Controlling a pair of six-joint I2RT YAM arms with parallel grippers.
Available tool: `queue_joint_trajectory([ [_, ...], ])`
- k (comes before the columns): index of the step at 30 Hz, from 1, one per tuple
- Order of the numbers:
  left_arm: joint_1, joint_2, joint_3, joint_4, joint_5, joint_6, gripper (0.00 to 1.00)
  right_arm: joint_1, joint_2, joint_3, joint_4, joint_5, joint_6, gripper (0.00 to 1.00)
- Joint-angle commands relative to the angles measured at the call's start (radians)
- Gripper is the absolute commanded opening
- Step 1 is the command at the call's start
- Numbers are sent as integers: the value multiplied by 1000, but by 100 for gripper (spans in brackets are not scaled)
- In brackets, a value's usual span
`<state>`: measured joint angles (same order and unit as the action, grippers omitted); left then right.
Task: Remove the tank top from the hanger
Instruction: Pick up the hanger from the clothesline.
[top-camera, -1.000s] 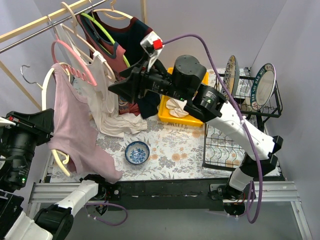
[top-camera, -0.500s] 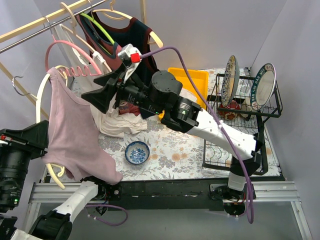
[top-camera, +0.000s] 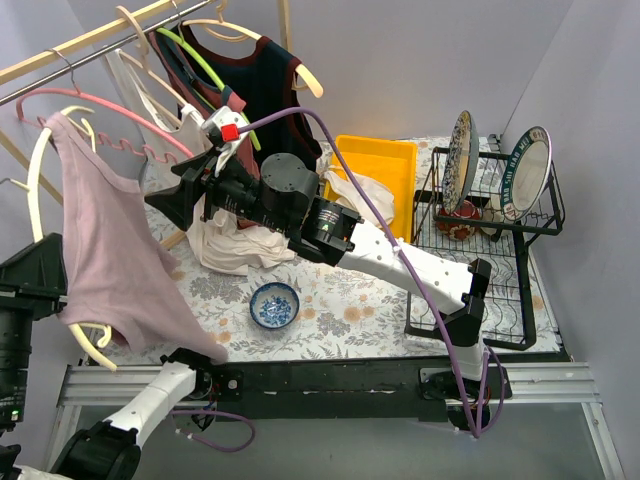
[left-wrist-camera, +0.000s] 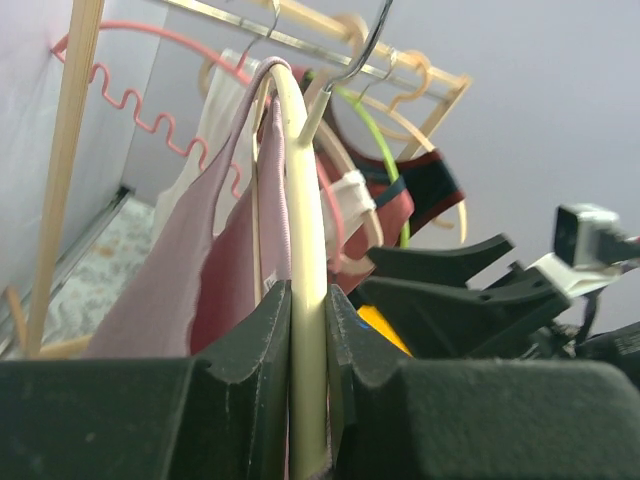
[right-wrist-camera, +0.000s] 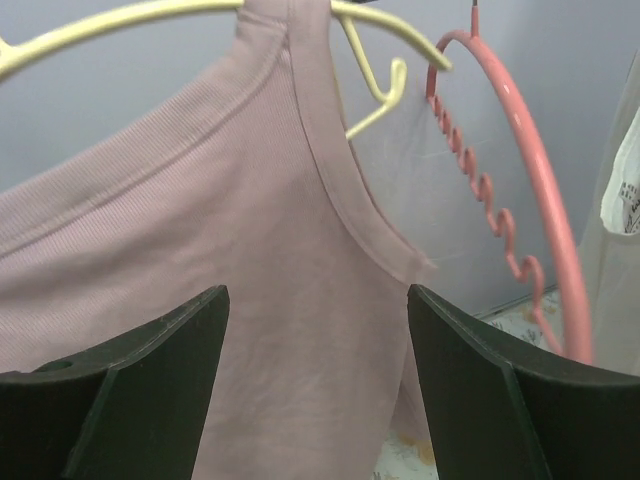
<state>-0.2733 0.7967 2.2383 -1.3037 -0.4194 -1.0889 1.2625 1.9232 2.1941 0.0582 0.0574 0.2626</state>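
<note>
A pale pink tank top hangs on a cream hanger at the far left of the top view. My left gripper is shut on the hanger's shoulder arm; in the left wrist view the cream hanger runs up between the jaws of the gripper, with the tank top draped to its left. My right gripper reaches left with jaws open, close to the fabric. In the right wrist view the tank top fills the gap of the open gripper without being pinched, under the hanger.
A pink wavy hanger hangs just right of the top. More garments on hangers crowd the wooden rack, with white cloth below. A blue bowl, yellow bin and dish rack with plates stand on the table.
My left gripper has carried the hanger and tank top up and to the left. The right arm has swung left after it, its open jaws now at the fabric.
</note>
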Motion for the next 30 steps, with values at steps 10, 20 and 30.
queue_joint_trajectory([
  [10, -4, 3, 84, 136, 80, 50, 0, -2, -79, 18, 52, 33, -74, 81],
  [20, -4, -50, 92, 46, 192, 50, 0, 0, -62, 81, 114, -37, -10, 80],
  [30, -4, -103, 38, 52, 418, 44, 0, 57, -90, 62, 170, -28, 7, 86],
])
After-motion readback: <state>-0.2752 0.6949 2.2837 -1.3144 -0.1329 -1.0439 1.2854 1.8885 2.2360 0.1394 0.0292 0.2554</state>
